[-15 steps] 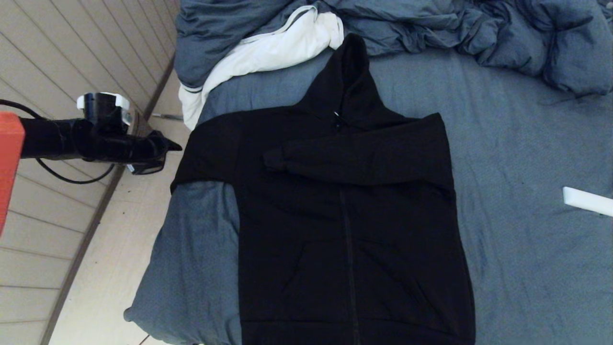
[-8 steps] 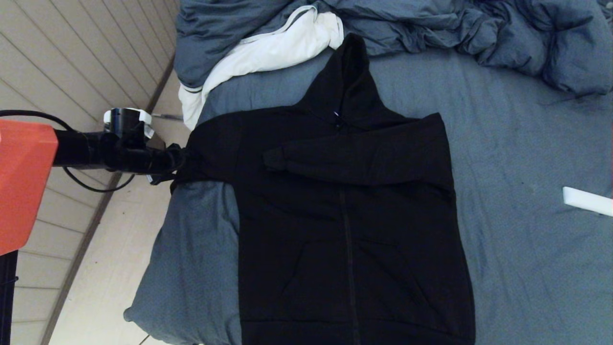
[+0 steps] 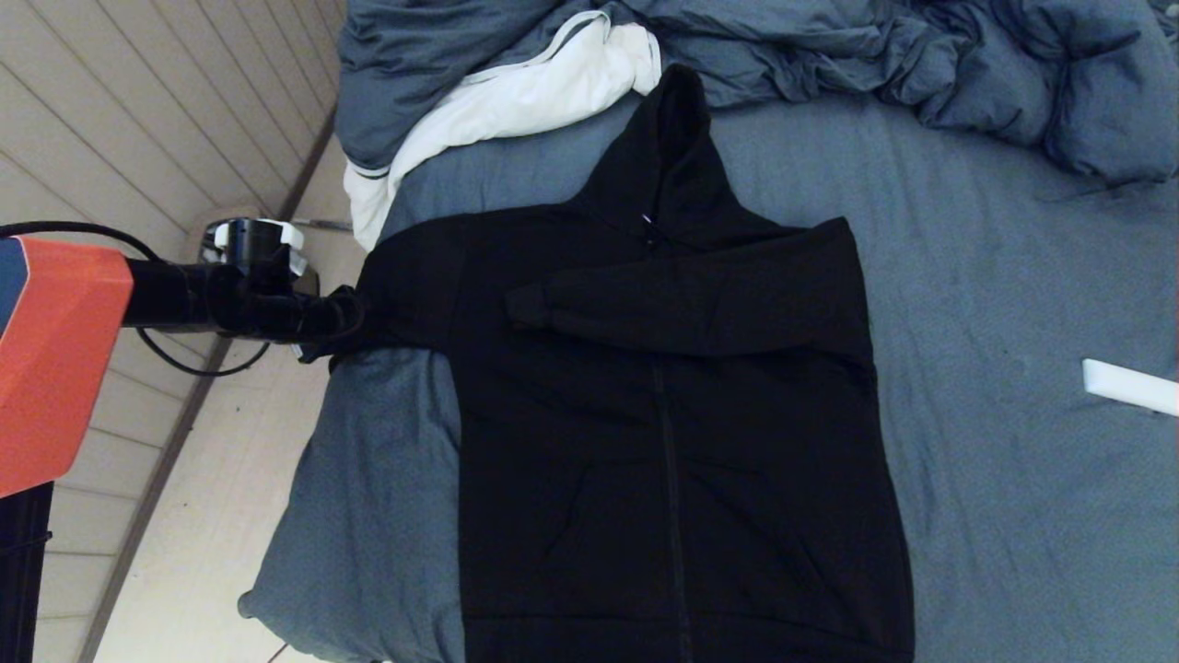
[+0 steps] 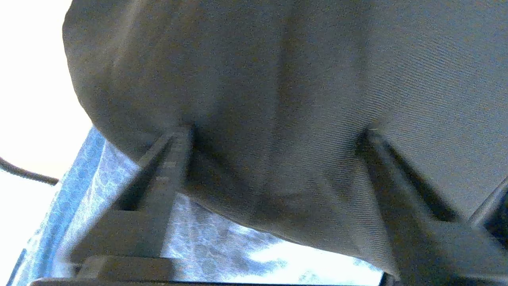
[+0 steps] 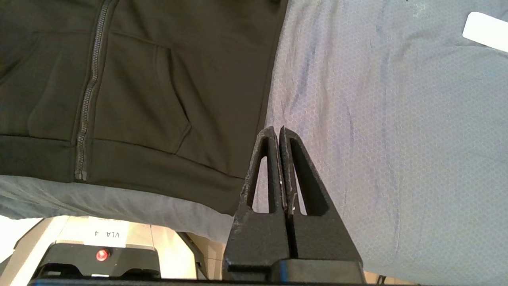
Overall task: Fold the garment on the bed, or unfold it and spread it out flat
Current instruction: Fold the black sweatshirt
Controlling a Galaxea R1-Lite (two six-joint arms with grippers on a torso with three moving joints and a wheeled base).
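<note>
The black hooded garment (image 3: pixel 663 414) lies zipper-up on the blue-grey bed (image 3: pixel 1013 276), with its right sleeve folded across the chest. Its left sleeve reaches the bed's left edge. My left gripper (image 3: pixel 345 318) is at that sleeve end. In the left wrist view the gripper (image 4: pixel 278 131) is open, its fingers (image 4: pixel 174 159) spread wide, with the dark sleeve cloth (image 4: pixel 278 79) lying between them. My right gripper (image 5: pixel 276 129) is shut and empty. It hovers beside the garment's hem corner (image 5: pixel 139 99), over the bare sheet (image 5: pixel 377 119).
A crumpled blue-grey duvet (image 3: pixel 829 46) with white lining (image 3: pixel 516 92) is piled along the far end of the bed. A white flat object (image 3: pixel 1128 387) lies on the sheet at the right. Plank floor (image 3: pixel 138 138) runs left of the bed.
My left arm has moved a little right and down at the bed's left edge. Its gripper now sits at the end of the garment's left sleeve.
</note>
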